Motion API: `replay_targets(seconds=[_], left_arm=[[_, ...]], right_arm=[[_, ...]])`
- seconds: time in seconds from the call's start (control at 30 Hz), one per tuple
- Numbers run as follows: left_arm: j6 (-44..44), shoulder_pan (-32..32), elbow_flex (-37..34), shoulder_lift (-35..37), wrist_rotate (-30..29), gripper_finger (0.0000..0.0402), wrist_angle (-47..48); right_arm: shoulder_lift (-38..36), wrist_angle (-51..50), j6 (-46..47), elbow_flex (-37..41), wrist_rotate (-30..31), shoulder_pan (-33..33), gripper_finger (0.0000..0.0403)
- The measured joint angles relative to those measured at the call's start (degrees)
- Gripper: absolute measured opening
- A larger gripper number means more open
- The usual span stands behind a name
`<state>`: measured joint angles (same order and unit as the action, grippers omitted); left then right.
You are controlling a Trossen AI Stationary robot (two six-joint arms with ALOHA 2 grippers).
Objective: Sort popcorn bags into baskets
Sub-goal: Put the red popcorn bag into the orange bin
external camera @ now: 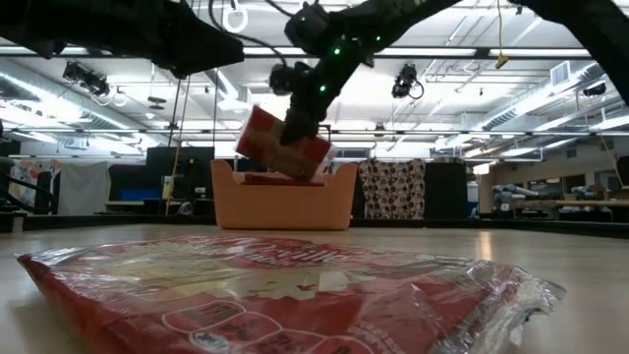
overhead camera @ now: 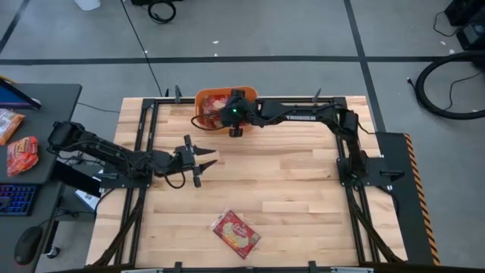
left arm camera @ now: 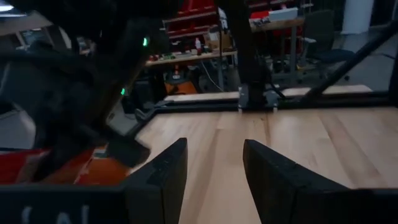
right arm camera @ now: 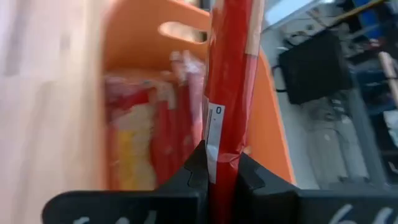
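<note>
The left gripper (overhead camera: pixel 203 162) is hovering over the counter (overhead camera: pixel 303 189), fingers spread. The right gripper (right arm camera: pixel 217 177) is pinching a popcorn bag (right arm camera: pixel 230 81) above the orange basket (external camera: pixel 285 202), apparently holding more packets. Another bag (overhead camera: pixel 236 233) is lying near the counter's front edge.

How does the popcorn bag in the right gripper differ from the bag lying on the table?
The held popcorn bag hangs tilted above the orange basket, pinched by the right gripper; the table bag lies flat and free, far from the basket. Both are red with a cream-yellow patch.
</note>
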<state>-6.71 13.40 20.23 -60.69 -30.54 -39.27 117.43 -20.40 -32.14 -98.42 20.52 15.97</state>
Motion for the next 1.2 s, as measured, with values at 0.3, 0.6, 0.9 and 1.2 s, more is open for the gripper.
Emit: replay_targets(seconds=[0.3, 0.6, 0.9, 1.2], left_arm=[[-0.45, -3.35, 0.0, 0.0, 0.55, 0.0162, -0.7], [-0.38, -2.37, -0.03, 1.76, 1.43, 0.0162, 7.78], [-0.04, -2.13, 0.0, 6.35, 11.47, 0.0162, 19.68], [-4.17, -2.35, 0.0, 6.45, 11.33, 0.0162, 19.56]], right_arm=[[8.34, -9.65, -1.06, -15.54, 2.22, 0.46, 0.003], [8.8, -20.08, 1.99, -20.65, 5.57, 1.45, 0.003], [8.63, -22.57, 3.65, -23.07, 5.74, 1.31, 0.003], [12.91, -15.18, -1.53, -21.04, 4.32, 4.94, 0.003]])
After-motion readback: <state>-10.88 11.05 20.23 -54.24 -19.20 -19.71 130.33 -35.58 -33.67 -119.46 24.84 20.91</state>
